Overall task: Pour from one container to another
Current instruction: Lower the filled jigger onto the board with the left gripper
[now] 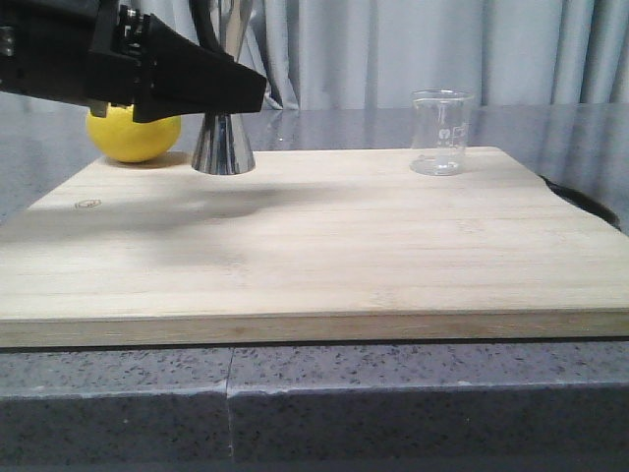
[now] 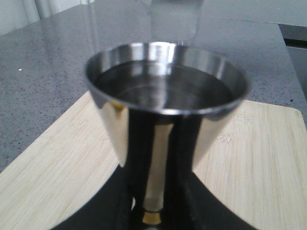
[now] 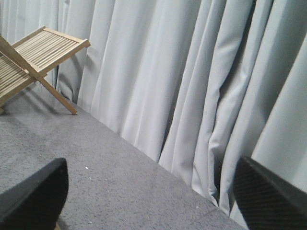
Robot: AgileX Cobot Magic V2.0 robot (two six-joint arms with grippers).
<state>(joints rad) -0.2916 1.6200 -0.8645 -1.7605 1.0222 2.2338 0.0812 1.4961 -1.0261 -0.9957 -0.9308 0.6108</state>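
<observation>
while the left arm reaches over the board, the scene reads as follows
left gripper [image 1: 228, 98]: sits at the narrow waist of the steel jigger [image 1: 223, 138]; in the left wrist view the dark fingers [image 2: 187, 191] flank the waist on both sides, so it looks clamped on the jigger
jigger: held upright near the back left of the wooden board [image 1: 314, 256], its base apparently off the wood, just beside a lemon [image 1: 133, 136] behind it
jigger cup: the upper cone looks dark and shiny inside; whether it holds liquid cannot be told
glass beaker [image 1: 440, 132]: upright at the back right of the board, well apart from the jigger, untouched; appears empty or nearly so
right gripper [image 3: 148, 191]: fingers spread wide with nothing between them, facing the curtain [image 3: 192, 86] and a wooden rack [image 3: 33, 62]; not seen in the front view
task stage: judged late, the pour most likely done and the jigger being set back down, and the beaker has no hand on it
risk one: the grip is on the pouring cup, not the beaker; lifting and tilting it would reverse the pour
risk two: a smooth tapered waist could slip or twist in the fingers
risk three: the jigger could knock the lemon if it swings back
risk four: a narrow rim makes an easy miss onto the board
</observation>
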